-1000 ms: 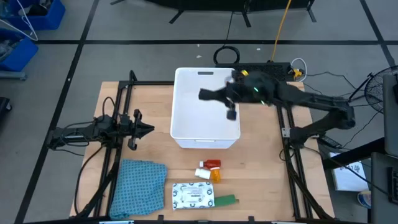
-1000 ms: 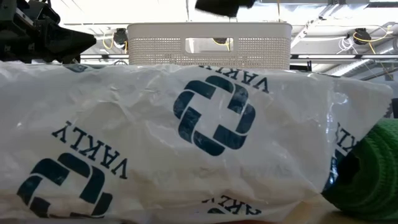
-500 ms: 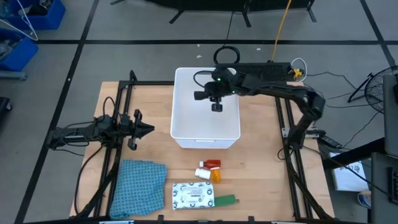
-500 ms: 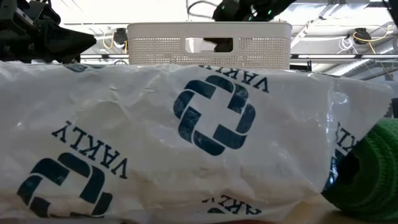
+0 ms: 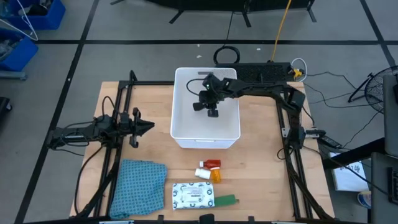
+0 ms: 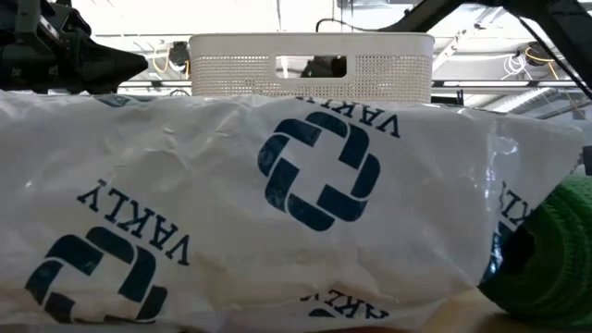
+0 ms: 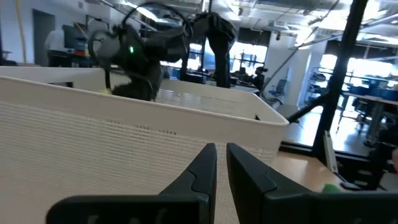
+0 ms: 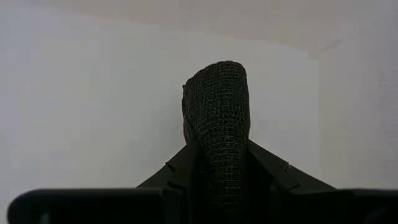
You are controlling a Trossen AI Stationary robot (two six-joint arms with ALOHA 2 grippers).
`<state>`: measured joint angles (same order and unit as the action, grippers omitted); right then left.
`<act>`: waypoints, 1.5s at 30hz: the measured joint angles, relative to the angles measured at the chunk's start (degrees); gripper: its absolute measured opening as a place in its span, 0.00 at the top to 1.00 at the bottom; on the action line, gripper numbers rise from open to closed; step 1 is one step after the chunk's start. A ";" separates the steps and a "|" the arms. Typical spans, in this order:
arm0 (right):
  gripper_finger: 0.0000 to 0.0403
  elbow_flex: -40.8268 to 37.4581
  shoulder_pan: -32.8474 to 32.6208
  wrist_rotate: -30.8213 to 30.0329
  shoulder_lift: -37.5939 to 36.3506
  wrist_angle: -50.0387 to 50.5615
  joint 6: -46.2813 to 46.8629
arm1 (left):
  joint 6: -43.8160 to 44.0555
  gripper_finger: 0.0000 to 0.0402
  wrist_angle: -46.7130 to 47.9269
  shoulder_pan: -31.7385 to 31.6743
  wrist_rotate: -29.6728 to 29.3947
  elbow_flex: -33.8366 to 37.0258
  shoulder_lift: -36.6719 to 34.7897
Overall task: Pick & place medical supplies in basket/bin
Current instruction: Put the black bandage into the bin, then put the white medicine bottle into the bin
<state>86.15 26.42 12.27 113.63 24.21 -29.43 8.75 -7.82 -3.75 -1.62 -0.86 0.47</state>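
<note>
From above, your right gripper [image 5: 212,107] hangs inside the white bin [image 5: 184,124]; packet [image 5: 192,196], green piece [image 5: 225,200] and orange piece [image 5: 213,164] wait on the table. Left gripper [image 5: 144,129] idles beside the bin. Low view: packet fills it, bin behind. Left wrist: fingers nearly together, empty. Right wrist: fingers clamped on the black roll [image 8: 217,118] over the bin floor. Release from height and it could bounce or roll.

A crumpled teal-blue cloth [image 5: 137,186] lies on the light wooden bench [image 5: 155,112] near its front left corner. Beyond the bench's far edge, a coiled black cable [image 5: 226,56] and a yellow cable [image 5: 282,28] rest on the grey floor [image 5: 155,18]. Blue plastic crates [image 5: 25,31] sit at the far left.
</note>
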 joint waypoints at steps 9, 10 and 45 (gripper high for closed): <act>0.77 0.00 0.39 0.57 5.57 -0.32 -1.03 | 0.00 0.90 -0.37 0.00 -0.44 0.00 0.02; 0.77 0.00 0.41 0.52 6.03 -0.23 -1.16 | 0.00 0.90 -0.37 0.00 -0.44 0.00 0.00; 0.49 -0.39 0.49 -4.57 -25.41 2.63 5.97 | -2.66 0.90 0.44 0.00 -0.49 0.00 0.02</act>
<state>85.76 26.92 7.70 88.23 26.84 -23.46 6.09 -7.38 -3.75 -2.11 -0.86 0.49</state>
